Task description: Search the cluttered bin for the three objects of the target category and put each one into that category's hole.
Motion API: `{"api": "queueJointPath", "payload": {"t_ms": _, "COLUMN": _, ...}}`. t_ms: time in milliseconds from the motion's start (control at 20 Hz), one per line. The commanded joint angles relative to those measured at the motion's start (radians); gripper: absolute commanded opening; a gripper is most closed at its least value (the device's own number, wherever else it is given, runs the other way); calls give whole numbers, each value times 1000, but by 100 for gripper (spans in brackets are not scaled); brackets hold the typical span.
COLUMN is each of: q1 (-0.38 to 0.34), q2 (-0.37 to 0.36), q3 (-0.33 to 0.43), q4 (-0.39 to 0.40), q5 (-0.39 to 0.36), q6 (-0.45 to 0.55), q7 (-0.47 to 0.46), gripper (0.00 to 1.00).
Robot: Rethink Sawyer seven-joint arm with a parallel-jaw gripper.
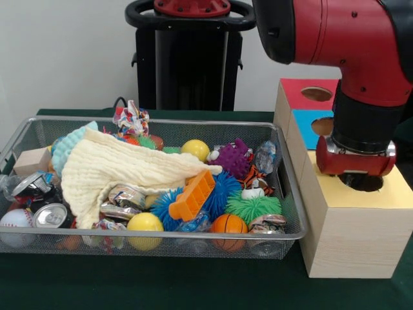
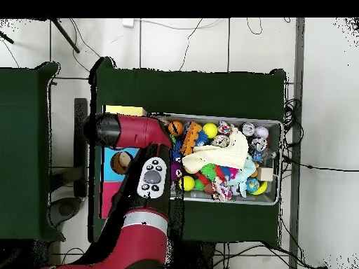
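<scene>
Nearest you, a basketball (image 1: 228, 224) and a yellow ball (image 1: 144, 222) sit against the front wall of the wire bin (image 1: 161, 240). Behind them you see an orange block (image 1: 191, 196) on a blue spiky ball (image 1: 222, 187), with a cream cloth (image 1: 110, 171) spread to the left. Your gripper (image 1: 359, 177) hangs over the yellow hole (image 1: 369, 183) of the wooden box (image 1: 352, 242); you cannot tell its state

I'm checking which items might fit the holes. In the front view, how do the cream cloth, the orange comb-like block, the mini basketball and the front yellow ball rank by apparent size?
Largest to smallest:
1. cream cloth
2. orange comb-like block
3. mini basketball and front yellow ball: these look alike, so no ranking.
</scene>
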Motion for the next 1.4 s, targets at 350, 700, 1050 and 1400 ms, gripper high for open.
{"api": "queueJointPath", "payload": {"t_ms": 350, "q1": -57, "q2": -2, "q3": 113, "q4": 222, "q5": -26, "q6": 21, "q7": 105, "gripper": 0}}
{"api": "queueJointPath", "payload": {"t_ms": 700, "q1": -27, "q2": -153, "q3": 85, "q4": 204, "q5": -23, "q6": 150, "q7": 105, "gripper": 0}}
{"api": "queueJointPath", "payload": {"t_ms": 1050, "q1": -25, "q2": -207, "q3": 81, "q4": 167, "q5": -17, "q6": 205, "q7": 117, "gripper": 0}}
{"api": "queueJointPath", "payload": {"t_ms": 1400, "q1": -73, "q2": -221, "q3": 109, "q4": 140, "q5": 3, "q6": 214, "q7": 105, "gripper": 0}}
